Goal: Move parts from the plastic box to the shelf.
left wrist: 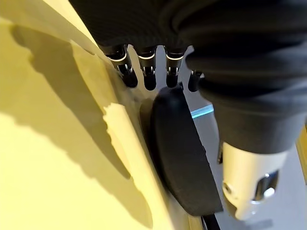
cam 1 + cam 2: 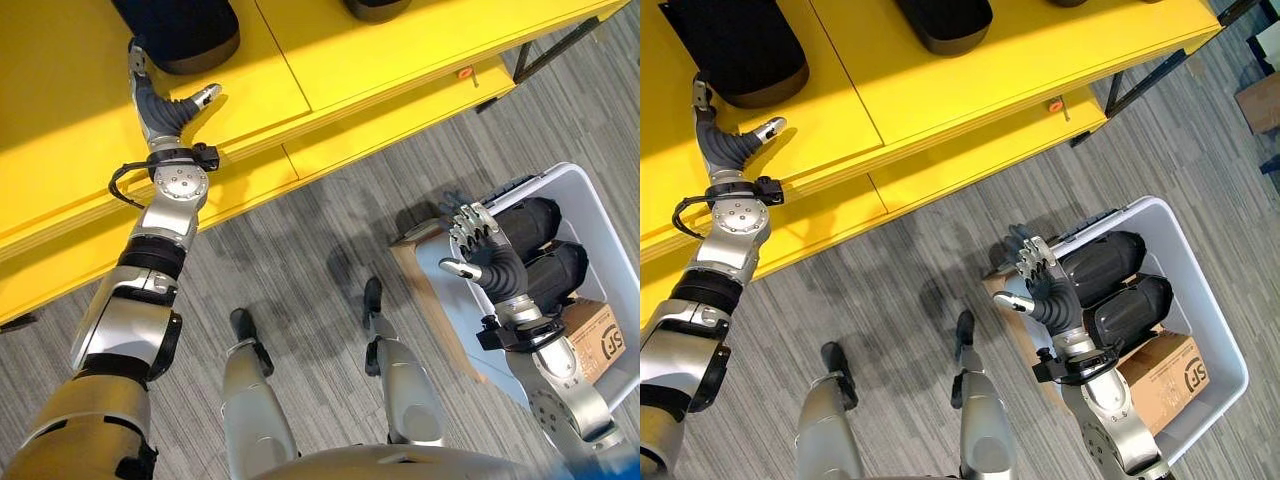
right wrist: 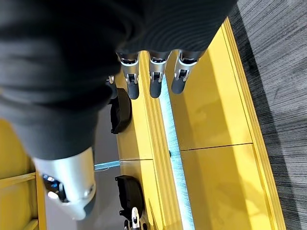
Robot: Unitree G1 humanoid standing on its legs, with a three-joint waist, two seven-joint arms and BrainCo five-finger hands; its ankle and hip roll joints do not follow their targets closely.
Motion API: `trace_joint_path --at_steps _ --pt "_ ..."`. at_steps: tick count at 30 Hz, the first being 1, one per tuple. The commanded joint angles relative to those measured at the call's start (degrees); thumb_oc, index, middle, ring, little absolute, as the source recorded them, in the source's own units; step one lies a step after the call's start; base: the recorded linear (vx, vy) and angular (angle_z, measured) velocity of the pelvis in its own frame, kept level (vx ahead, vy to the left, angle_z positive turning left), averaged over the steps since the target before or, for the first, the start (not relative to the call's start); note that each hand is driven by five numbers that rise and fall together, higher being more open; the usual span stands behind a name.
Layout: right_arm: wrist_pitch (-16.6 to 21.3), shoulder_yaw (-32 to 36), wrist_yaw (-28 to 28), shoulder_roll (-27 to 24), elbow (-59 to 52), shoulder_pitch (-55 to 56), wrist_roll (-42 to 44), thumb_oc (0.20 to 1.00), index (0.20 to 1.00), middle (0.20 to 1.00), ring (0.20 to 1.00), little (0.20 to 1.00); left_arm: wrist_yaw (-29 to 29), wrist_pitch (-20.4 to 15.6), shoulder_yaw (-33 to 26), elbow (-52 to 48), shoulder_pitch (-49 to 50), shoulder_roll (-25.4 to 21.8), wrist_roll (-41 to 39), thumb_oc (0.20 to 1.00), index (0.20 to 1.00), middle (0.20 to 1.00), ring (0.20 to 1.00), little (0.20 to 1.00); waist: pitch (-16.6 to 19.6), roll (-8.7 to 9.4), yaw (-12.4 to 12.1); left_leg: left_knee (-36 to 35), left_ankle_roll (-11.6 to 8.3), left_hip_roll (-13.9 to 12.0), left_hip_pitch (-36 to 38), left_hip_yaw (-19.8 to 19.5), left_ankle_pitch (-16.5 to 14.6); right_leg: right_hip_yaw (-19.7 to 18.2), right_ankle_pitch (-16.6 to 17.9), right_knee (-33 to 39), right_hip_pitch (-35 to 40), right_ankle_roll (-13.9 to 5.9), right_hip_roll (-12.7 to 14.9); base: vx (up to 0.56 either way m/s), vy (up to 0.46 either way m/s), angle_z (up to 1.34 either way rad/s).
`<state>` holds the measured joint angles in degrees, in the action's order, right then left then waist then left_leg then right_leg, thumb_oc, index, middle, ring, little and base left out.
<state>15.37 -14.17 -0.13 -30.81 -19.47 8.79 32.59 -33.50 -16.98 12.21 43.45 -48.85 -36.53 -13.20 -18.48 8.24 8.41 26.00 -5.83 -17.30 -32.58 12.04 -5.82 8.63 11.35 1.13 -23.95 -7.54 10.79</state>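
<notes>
The right hand's [image 2: 1045,282] fingers [image 2: 1028,252] are spread and relaxed, holding nothing, poised over the far-left corner of the white plastic box [image 2: 1217,330] on the floor. The two dark parts [image 2: 1110,262] still in the box lie just beyond those fingers, toward the robot's right and slightly nearer the robot. They sit side by side, touching, with their long axes running roughly across the box, from the hand's side toward the far wall. The nearer ends of both parts face the palm, so the coming reach is likely short and along their length. A brown cardboard carton [image 2: 1170,372] sits in the box beside the lower part; large dark letters are printed on its face, but I leave them unread.

The left hand [image 2: 163,108] is well apart from the box, up on the yellow shelf [image 2: 330,70]. Its fingers [image 1: 149,72] are straight and empty, their tips against or just beside a dark part [image 2: 185,35] already lying on the shelf. Another dark part [image 2: 945,22] rests farther along the shelf.

For the parts in the box, the right hand is plainly the nearer one.
</notes>
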Motion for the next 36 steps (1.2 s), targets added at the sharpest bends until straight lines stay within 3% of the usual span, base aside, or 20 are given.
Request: trace_joint_path --at_steps 1,13,20,21,28,36 --pt "2.99 3.91 0.24 -1.06 -4.20 0.75 1.00 1.000 1.000 1.000 1.000 1.000 0.23 -1.55 -4.16 -0.66 5.02 -1.20 -3.25 1.000 1.000 1.000 1.000 1.000 1.99 -0.38 -0.82 0.37 0.26 0.27 -4.00 -1.76 1.58 0.28 -10.23 -4.91 10.86 -3.21 3.21 0.01 -0.017 0.03" --pt "2.44 5.76 -0.20 0.19 -4.24 0.71 0.34 1.000 1.000 1.000 1.000 1.000 0.83 -2.71 -12.26 -16.15 22.10 2.92 -1.39 1.000 1.000 1.000 1.000 1.000 2.81 -0.77 -2.98 -0.49 0.45 1.32 -3.37 -2.32 1.88 1.40 -10.60 -4.40 12.67 -2.82 3.47 0.00 -0.002 0.01" --pt "1.91 6.83 -0.75 0.84 -3.75 0.32 -0.19 1.000 1.000 1.000 1.000 1.000 3.21 -2.97 -13.41 -24.33 28.49 5.25 -0.80 1.000 1.000 1.000 1.000 1.000 3.51 -1.10 -3.84 -1.30 0.65 1.86 -2.56 -2.47 2.11 1.70 -10.66 -4.11 13.54 -2.75 3.60 0.00 -0.003 0.06" --pt "1.68 7.22 -0.92 1.27 -3.43 -0.11 -0.44 1.000 1.000 1.000 1.000 1.000 4.58 -3.09 -13.55 -26.89 31.05 5.70 -0.42 1.000 1.000 1.000 1.000 1.000 3.75 -1.25 -4.19 -2.05 1.43 2.20 -2.52 -2.03 3.83 1.93 -9.73 -4.06 13.27 -2.57 3.85 -0.05 0.003 0.10" --pt "0.86 8.41 -1.27 2.16 -2.62 -0.48 -1.15 1.000 1.000 1.000 1.000 1.000 10.76 -3.44 -13.82 -35.36 38.71 6.38 -2.24 1.000 1.000 1.000 1.000 1.000 5.31 -1.80 -5.32 -4.47 1.47 2.93 0.64 -2.16 4.97 2.19 -9.79 -3.76 15.54 -2.60 4.20 0.02 -0.017 0.03" --pt "-0.83 11.52 -0.13 3.13 -1.54 2.05 -2.60 1.000 1.000 1.000 1.000 1.000 23.85 -3.04 -12.16 -44.24 50.75 6.37 -11.15 1.000 1.000 1.000 1.000 1.000 9.30 -3.62 -6.38 -13.49 0.58 3.56 10.38 -1.69 9.59 3.80 -9.28 -1.71 21.42 -3.04 4.03 0.05 -0.052 0.11"
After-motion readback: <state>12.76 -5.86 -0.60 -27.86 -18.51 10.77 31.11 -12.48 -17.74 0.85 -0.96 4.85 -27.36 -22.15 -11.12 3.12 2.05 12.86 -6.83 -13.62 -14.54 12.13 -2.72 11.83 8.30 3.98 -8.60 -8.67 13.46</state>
